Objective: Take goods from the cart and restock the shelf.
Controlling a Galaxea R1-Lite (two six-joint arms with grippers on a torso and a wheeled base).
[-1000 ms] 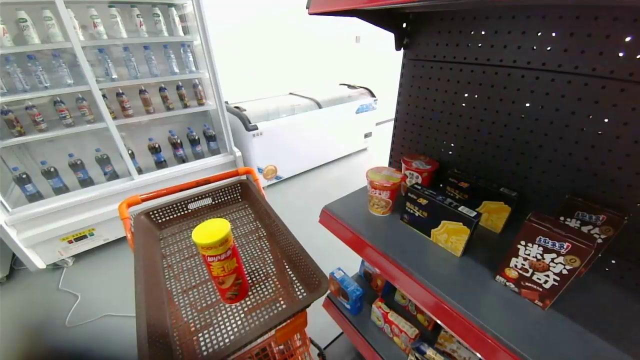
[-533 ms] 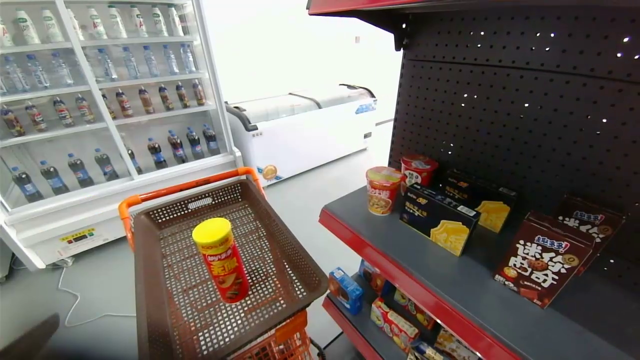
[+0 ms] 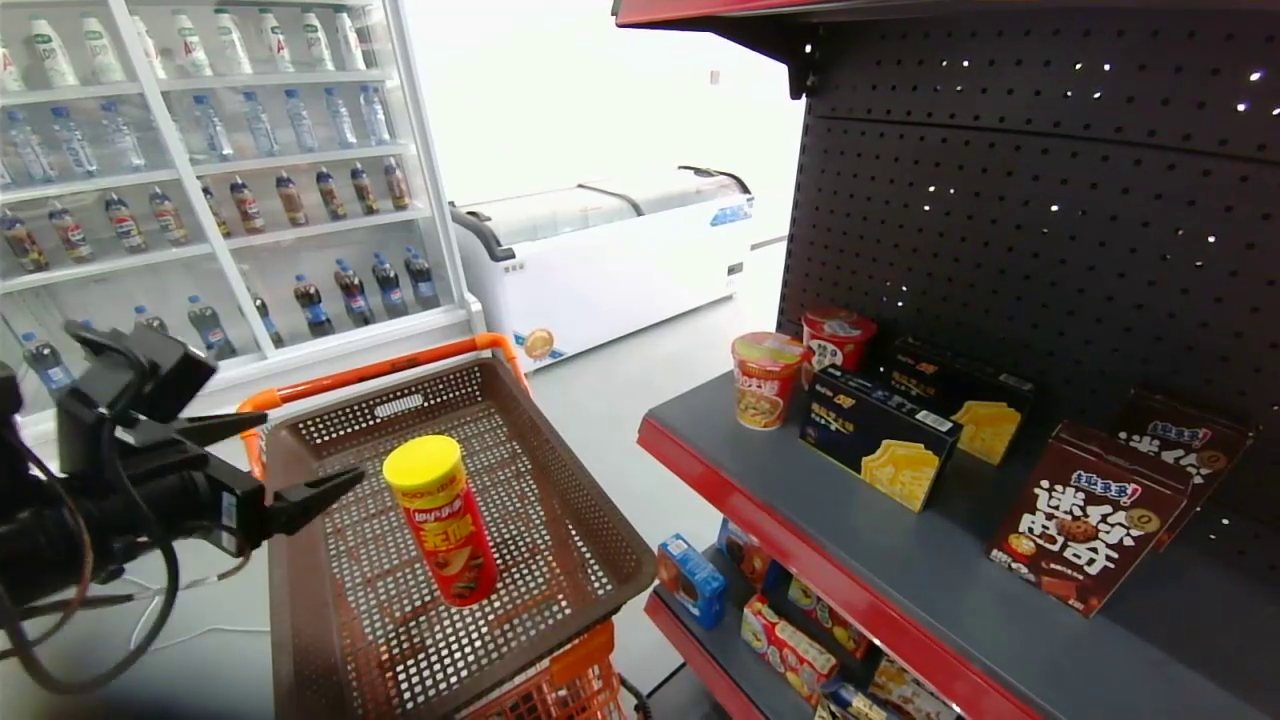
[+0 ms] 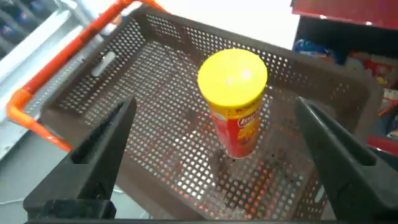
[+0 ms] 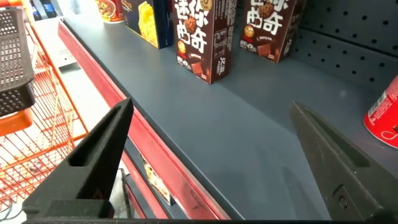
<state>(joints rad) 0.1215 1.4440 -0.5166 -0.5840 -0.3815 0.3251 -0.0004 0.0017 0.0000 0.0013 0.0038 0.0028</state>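
Note:
A red chip can (image 3: 445,525) with a yellow lid stands upright in the brown mesh basket (image 3: 590,530) of the orange cart. My left gripper (image 3: 313,444) hangs open at the basket's left rim, a short way left of the can and apart from it. In the left wrist view the can (image 4: 236,106) sits ahead between the spread fingers of the left gripper (image 4: 214,115). My right gripper (image 5: 211,107) is open and holds nothing above the bare grey shelf board (image 5: 249,143). The shelf (image 3: 900,560) runs along the right.
On the shelf stand noodle cups (image 3: 765,380), dark boxes with yellow prints (image 3: 880,440) and brown cookie boxes (image 3: 1085,525). A red cup (image 5: 385,115) sits near the right gripper. Packets fill the lower shelf (image 3: 790,645). A drinks fridge (image 3: 200,200) and chest freezer (image 3: 610,250) stand behind.
My left arm has come into the head view from the lower left and risen to the basket's left rim, gripper open toward the can. The can and cart have not moved.

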